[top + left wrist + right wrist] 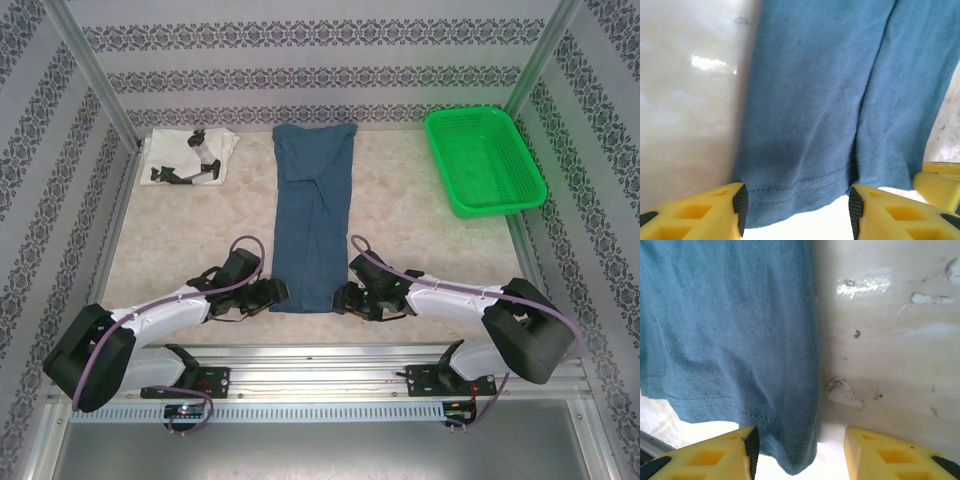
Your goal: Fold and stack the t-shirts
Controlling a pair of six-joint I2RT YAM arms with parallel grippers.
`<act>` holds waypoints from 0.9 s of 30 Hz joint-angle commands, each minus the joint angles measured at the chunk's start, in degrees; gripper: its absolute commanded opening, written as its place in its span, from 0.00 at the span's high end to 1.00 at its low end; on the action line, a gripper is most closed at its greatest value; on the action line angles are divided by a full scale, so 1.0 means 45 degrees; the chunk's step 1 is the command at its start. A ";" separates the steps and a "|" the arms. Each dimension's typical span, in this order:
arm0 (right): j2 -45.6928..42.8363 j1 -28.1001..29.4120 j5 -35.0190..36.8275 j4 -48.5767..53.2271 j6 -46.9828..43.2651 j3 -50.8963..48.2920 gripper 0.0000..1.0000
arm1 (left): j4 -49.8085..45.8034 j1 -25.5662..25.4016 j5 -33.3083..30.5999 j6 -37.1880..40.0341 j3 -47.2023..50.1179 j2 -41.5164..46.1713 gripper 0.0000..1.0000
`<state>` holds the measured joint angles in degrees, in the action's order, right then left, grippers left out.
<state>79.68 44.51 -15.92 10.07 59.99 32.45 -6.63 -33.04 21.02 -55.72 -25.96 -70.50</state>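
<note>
Left gripper (pixel 798 208) and right gripper (pixel 801 447), jaws apart, astride near hem corners of blue-teal t-shirt (pixel 815 100).

Table (pixel 160 230) top is pale cream, marbled and worn. The right wrist view shows chipped spots (pixel 842 392) and dark specks on it. Bright glare patches (pixel 707 62) sit on the table surface in both wrist views.

Behind the table is the back wall (pixel 320 60), white with grey ornamental bands. The left wall (pixel 40 200) and right wall (pixel 600 220) beside the table have the same pattern.

Bare metal posts rise at the table's far-left corner (pixel 93 75) and far-right corner (pixel 545 50).

An aluminium rail (pixel 320 365) runs along the table's near edge, with a slotted strip (pixel 320 411) just below it, then a plain grey metal sheet (pixel 330 450).
</note>
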 commanded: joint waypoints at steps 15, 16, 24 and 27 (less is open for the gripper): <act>0.1651 -0.0159 -0.0223 -0.0748 -0.0582 0.1090 0.75 | -0.0700 -0.0100 0.0131 0.1313 -0.0539 -0.2246 0.97; 0.1757 -0.0179 -0.0300 -0.0836 -0.0580 0.1109 0.78 | -0.0807 -0.0100 0.0081 0.1396 -0.0557 -0.2216 1.00; 0.1869 -0.0662 -0.0436 -0.1379 -0.0655 0.1071 1.00 | -0.0811 -0.0101 0.0160 0.1601 -0.0677 -0.1806 1.00; 0.1259 -0.0799 -0.0308 -0.1130 -0.0749 0.1071 1.00 | -0.0933 -0.0100 0.0263 0.1672 -0.0634 -0.1035 1.00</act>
<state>85.67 41.60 -19.33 12.36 58.02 36.95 -6.70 -33.04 22.87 -49.93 -29.23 -77.84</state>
